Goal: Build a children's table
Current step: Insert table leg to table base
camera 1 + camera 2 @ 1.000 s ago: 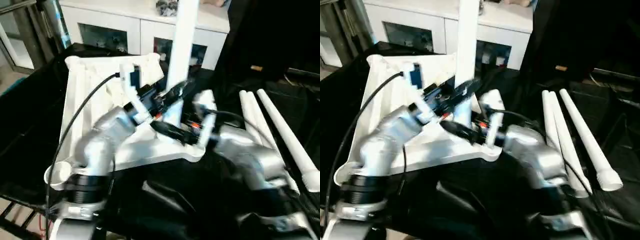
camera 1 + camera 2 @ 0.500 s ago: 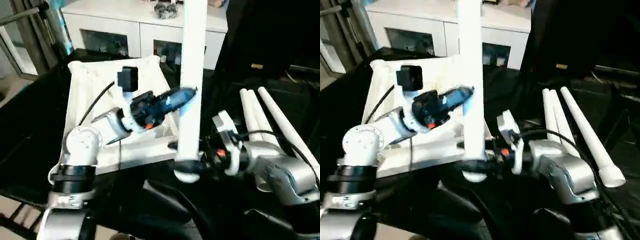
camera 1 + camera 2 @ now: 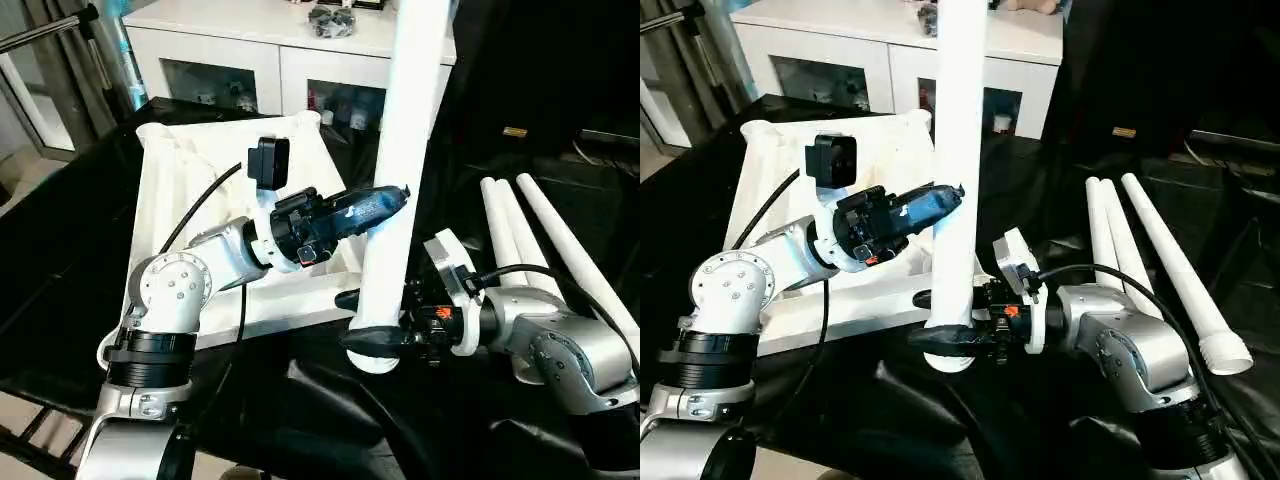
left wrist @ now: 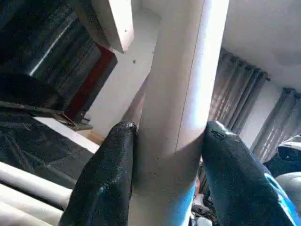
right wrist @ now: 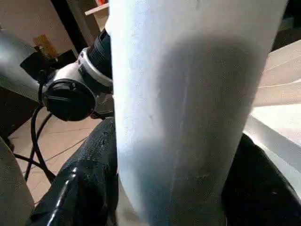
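Table leg [image 3: 400, 180] upright at frame centre, clamped low by right gripper [image 3: 375, 335], left gripper [image 3: 385, 205] pinching higher; tabletop [image 3: 190, 190] upside-down at left, spare legs [image 3: 540, 250] right

From my left wrist cam I've got the white leg [image 4: 181, 94] running straight up through the shot, with the left gripper [image 4: 167, 174] around it, one black finger [image 4: 106, 179] pressed on each side. Off to one side, more white legs [image 4: 28, 186] lie on black sheeting [image 4: 42, 146]. Behind there's a pale wall [image 4: 117, 94], grey curtains [image 4: 247, 110], and a wooden shelf edge [image 4: 115, 21] overhead.
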